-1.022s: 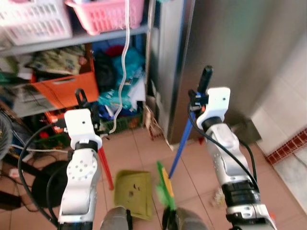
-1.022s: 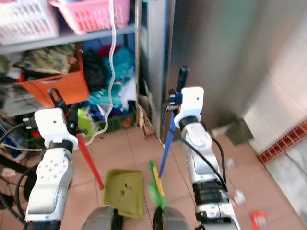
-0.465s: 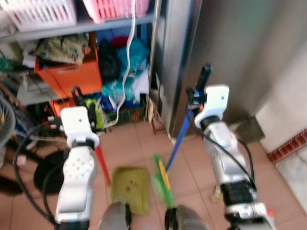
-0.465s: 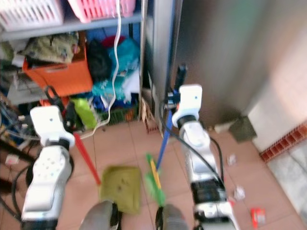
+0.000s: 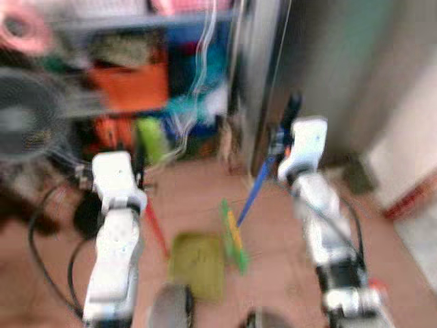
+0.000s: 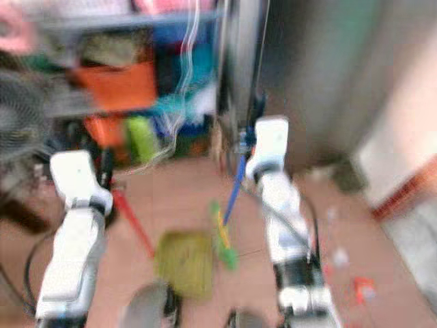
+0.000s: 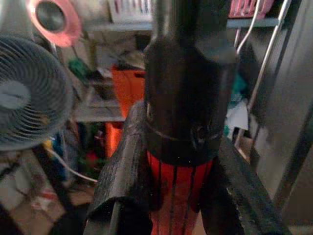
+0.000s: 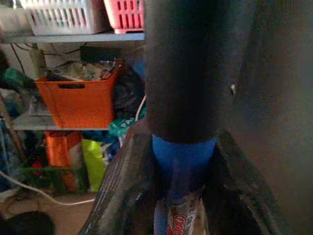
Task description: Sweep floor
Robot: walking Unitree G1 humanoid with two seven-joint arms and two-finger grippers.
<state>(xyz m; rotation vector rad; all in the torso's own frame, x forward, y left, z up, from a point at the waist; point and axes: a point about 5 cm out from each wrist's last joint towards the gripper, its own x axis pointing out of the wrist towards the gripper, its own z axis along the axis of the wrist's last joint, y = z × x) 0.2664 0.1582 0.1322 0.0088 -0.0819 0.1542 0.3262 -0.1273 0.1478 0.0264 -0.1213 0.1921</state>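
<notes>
The eye views are blurred. My left gripper (image 5: 138,162) is shut on the red handle (image 7: 178,188) of an olive-green dustpan (image 5: 198,263), whose pan rests on the tiled floor in front of my feet. My right gripper (image 5: 289,121) is shut on the blue handle (image 8: 180,169) of a broom. The broom slants down to its green and yellow head (image 5: 233,236), which lies on the floor just right of the dustpan. Both wrist views show the black fingers (image 7: 122,186) pressed against each handle's sides.
A cluttered shelf unit stands ahead on the left, with an orange crate (image 5: 130,85), pink (image 8: 124,12) and white (image 8: 68,14) baskets and hanging cables. A fan (image 7: 27,98) is at far left. A tall grey cabinet (image 5: 321,61) stands ahead. Small litter (image 6: 362,287) lies at the right.
The whole picture has shifted and blurred as the camera moved; the fan has come into view at the left. Both grippers keep hold of their handles as before.
</notes>
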